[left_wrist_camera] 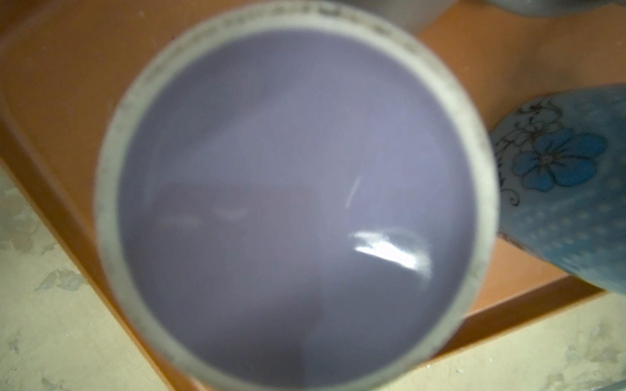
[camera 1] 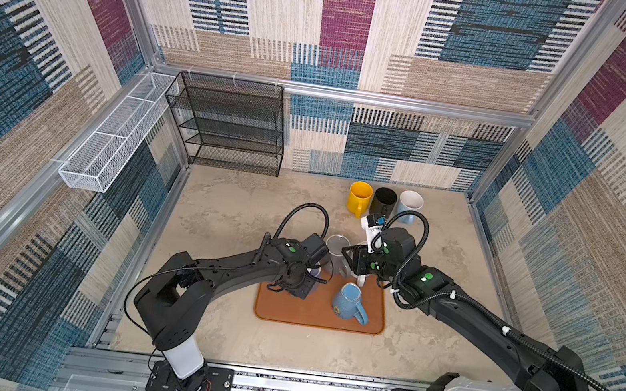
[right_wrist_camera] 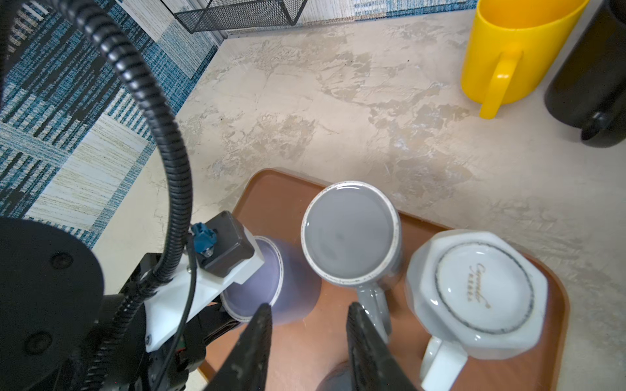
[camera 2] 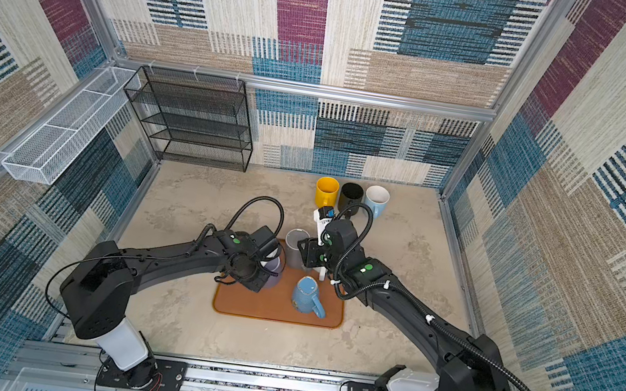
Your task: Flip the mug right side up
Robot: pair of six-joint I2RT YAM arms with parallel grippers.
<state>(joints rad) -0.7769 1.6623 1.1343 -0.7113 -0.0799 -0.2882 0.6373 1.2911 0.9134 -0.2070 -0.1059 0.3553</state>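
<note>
A purple mug (left_wrist_camera: pixel 298 203) is upside down, its flat base filling the left wrist view; in the right wrist view the purple mug (right_wrist_camera: pixel 291 281) leans at the tray's left side. My left gripper (camera 1: pixel 302 285) is shut on it, fingers hidden under the wrist. The orange tray (camera 1: pixel 310 314) also carries a grey mug (right_wrist_camera: pixel 350 233) and a white eight-sided mug (right_wrist_camera: pixel 474 291), both bottom up. A blue flowered mug (camera 1: pixel 348 300) stands bottom up too. My right gripper (right_wrist_camera: pixel 310 315) hangs open over the tray beside the grey mug's handle, holding nothing.
Upright yellow (camera 1: pixel 359 197), black (camera 1: pixel 384 201) and pale blue (camera 1: pixel 409 207) mugs stand in a row by the back wall. A black wire rack (camera 1: pixel 229 125) fills the back left corner, and a white mesh basket (camera 1: pixel 113 141) hangs on the left wall.
</note>
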